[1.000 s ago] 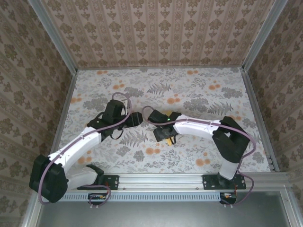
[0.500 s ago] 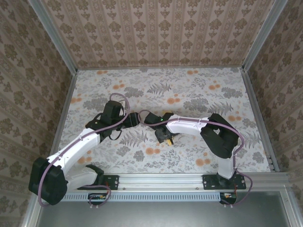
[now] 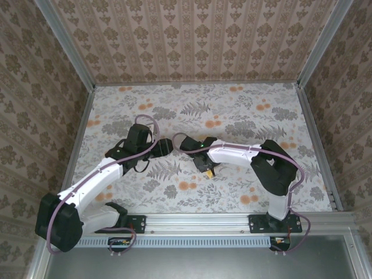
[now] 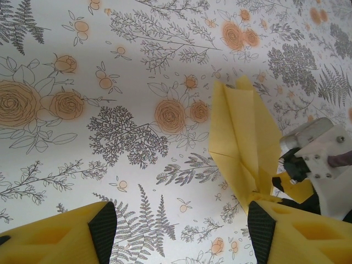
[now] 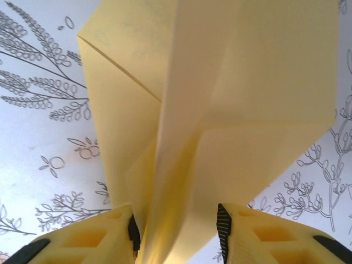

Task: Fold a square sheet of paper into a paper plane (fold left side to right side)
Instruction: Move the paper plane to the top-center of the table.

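The yellow paper plane (image 5: 247, 82) lies on the flowered cloth as a narrow folded dart with a raised centre fold. My right gripper (image 5: 176, 231) stands astride that fold: the left pad (image 5: 133, 234) touches the paper, while a gap shows at the right pad (image 5: 222, 228). In the top view a small part of the paper plane (image 3: 210, 171) peeks out under the right gripper (image 3: 204, 167). My left gripper (image 4: 181, 225) hangs open over bare cloth, its right finger (image 4: 261, 231) beside the tail end of the paper plane (image 4: 242, 132). In the top view the left gripper (image 3: 164, 146) is just left of the right arm.
The flowered cloth (image 3: 244, 110) covers the table, with patterned walls on three sides. The two wrists sit close together mid-table. The right arm's wrist (image 4: 322, 159) shows at the right edge of the left wrist view. Free cloth lies toward the back and right.
The right gripper's jaws have narrowed around the paper's raised fold, and its arm shifted slightly. The left arm has barely moved.
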Controlling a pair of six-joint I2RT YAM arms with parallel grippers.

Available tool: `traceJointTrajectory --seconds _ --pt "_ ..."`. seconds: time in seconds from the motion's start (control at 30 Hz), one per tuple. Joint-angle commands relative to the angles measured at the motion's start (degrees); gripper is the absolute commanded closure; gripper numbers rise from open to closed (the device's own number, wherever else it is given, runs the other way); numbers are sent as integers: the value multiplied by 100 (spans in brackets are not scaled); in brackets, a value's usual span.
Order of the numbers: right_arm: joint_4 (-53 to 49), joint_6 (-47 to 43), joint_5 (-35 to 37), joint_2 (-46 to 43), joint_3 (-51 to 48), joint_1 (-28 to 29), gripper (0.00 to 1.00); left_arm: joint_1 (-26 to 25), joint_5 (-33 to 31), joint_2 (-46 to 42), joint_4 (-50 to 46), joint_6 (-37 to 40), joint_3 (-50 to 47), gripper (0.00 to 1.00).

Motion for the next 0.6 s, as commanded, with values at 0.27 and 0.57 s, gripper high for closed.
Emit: traceJointTrajectory --seconds 0.27,0.57 --pt "565 174 -643 -197 -453 -301 73 44 65 42 -111 50 18 32" --pt "905 149 -970 -267 -565 -639 82 44 84 103 -115 50 54 32"
